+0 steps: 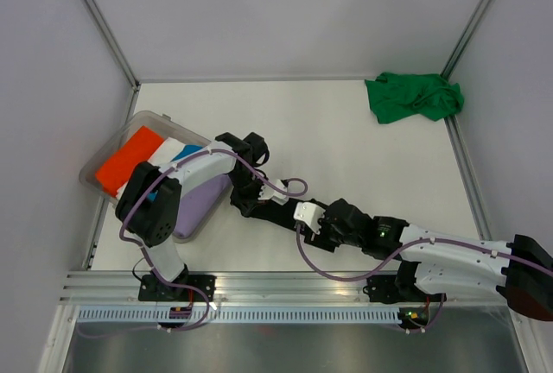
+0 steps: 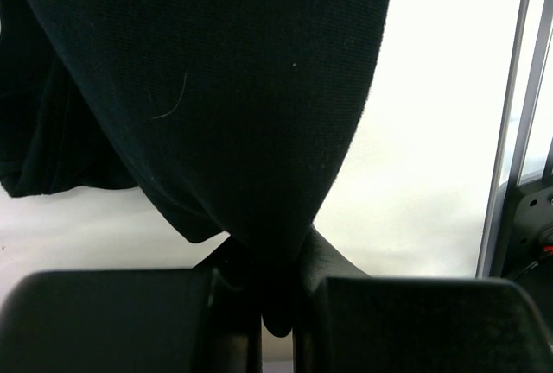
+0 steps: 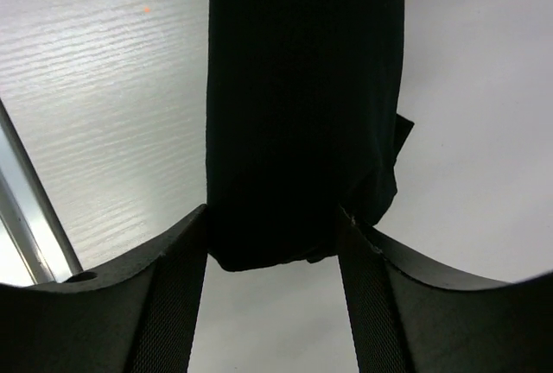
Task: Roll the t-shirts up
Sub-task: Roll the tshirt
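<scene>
A: From above first. Where do we have the black t-shirt (image 1: pixel 273 211)?

B: Near the front edge of the surface (image 1: pixel 363 157), about midway across, strung between our two arms. The left pincer (image 1: pixel 249 193) reaches it from the tub's side and the right pincer (image 1: pixel 292 214) from the right. So the cloth's long axis runs roughly left to right between them, its left end a little farther back.

A: And the rest?

B: The green t-shirt (image 1: pixel 413 97) lies crumpled in the far right corner, well apart from both pincers; we judge the right arm the nearer one for it. The tub (image 1: pixel 104 148) on the left holds an orange shirt (image 1: pixel 130 159) and a lilac shirt (image 1: pixel 203 205), among others.

A: Left wrist view?

B: Our left pincer (image 2: pixel 276 304) is clamped on a pinch of the black t-shirt (image 2: pixel 216 88); the cloth fans out and away from the jaws, above the pale surface.

A: Right wrist?

B: There the black t-shirt (image 3: pixel 302 88) shows as a narrow bundle running straight out from the right pincer (image 3: pixel 275 222). Its near end sits between the fingers (image 3: pixel 173 295), which are still closing on it — not yet gripped, as far as we can see.

A: So what does the next move turn on?

B: That axis, we judge. The left pincer holds one end of the bundle and the right is closing on the other, so any rolling or setting down has to keep them in line along it — or the cloth twists.
</scene>
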Motion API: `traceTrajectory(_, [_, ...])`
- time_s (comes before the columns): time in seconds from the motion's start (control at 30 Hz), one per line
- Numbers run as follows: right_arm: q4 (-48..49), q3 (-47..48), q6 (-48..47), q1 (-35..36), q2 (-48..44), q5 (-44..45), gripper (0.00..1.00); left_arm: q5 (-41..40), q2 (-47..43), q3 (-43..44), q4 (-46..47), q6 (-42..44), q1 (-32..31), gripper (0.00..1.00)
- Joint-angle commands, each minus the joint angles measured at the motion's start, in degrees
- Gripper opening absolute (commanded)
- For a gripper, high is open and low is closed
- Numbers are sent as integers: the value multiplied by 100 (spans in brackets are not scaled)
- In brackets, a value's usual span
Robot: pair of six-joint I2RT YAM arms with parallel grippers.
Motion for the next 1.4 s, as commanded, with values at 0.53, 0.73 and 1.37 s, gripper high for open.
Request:
traceTrajectory(0.53, [-50,688,2570,-25,759,-1592,0,632,109,580,-663,-300,373,43])
traceTrajectory(0.73, [450,-532,4117,-771,-644,-2363,0,1274,109,659,-549,-897,497,52])
traceTrajectory(1.37, [1551,-2495,6545,-2793,-2203,-3894,0,1670,803,818,1332,-3358,470,54])
